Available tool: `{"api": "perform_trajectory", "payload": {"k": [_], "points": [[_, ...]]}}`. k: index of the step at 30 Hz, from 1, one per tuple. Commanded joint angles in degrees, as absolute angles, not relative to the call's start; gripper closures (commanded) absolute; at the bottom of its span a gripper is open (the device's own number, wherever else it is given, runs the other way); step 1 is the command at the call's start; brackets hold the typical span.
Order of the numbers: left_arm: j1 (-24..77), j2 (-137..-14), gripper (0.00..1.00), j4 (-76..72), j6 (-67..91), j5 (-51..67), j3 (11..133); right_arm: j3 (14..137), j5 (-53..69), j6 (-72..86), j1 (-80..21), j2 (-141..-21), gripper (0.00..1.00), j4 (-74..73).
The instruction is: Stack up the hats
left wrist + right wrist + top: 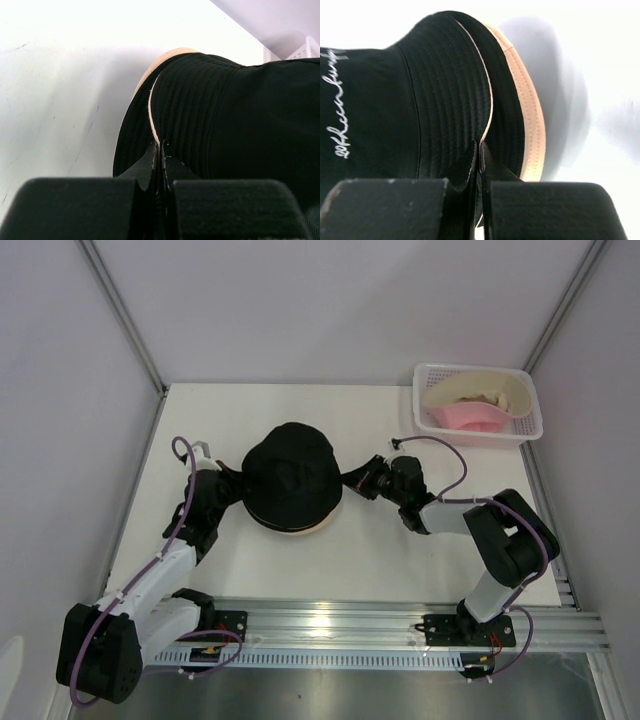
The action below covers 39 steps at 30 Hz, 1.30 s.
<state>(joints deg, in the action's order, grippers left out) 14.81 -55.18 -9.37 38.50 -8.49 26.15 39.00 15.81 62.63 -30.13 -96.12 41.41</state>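
Observation:
A black bucket hat with white script lies on top of a stack in the middle of the table. A tan hat's brim shows under its near edge. My left gripper is shut on the black hat's left brim, and the left wrist view shows the pale brim edge running in between the shut jaws. My right gripper is shut on the right brim. In the right wrist view a second black layer and the tan brim lie under the held brim. A pink hat lies in the basket.
A white lattice basket stands at the back right corner and holds the pink hat and some pale cream fabric. Grey walls close the table at the back and both sides. A metal rail runs along the near edge.

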Motion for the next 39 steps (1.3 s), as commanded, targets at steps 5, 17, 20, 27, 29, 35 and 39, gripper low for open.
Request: {"api": "perform_trajectory", "payload": {"k": [5, 17, 20, 27, 29, 35, 39], "points": [[14.6, -55.8, 0.99, -3.3, 40.3, -10.8, 26.2, 38.5, 7.8, 50.9, -33.9, -97.2, 1.00, 34.7], [14.6, -55.3, 0.99, -11.6, 36.7, -6.7, 20.2, 38.8, 0.1, 45.8, -37.0, -96.3, 1.00, 29.1], [14.6, -53.9, 0.94, -10.0, 34.9, -8.1, 23.4, 41.8, 1.7, 43.9, -34.0, -92.3, 1.00, 24.0], [14.6, -51.2, 0.44, 4.6, 33.4, -9.4, 35.4, 60.7, 1.1, 32.4, -26.1, -82.5, 0.27, 1.4], [14.6, -50.1, 0.20, 9.2, 33.7, -10.6, 39.5, 65.3, 1.1, 29.6, -23.2, -80.0, 0.08, -5.3], [13.1, -45.5, 0.01, 18.8, 30.8, -13.8, 48.7, 80.1, 6.8, 26.6, -3.0, -82.9, 0.01, -14.6], [11.2, -43.7, 0.01, 20.4, 28.2, -12.6, 52.4, 83.8, 3.9, 24.1, 5.2, -88.7, 0.00, -13.3]]}}
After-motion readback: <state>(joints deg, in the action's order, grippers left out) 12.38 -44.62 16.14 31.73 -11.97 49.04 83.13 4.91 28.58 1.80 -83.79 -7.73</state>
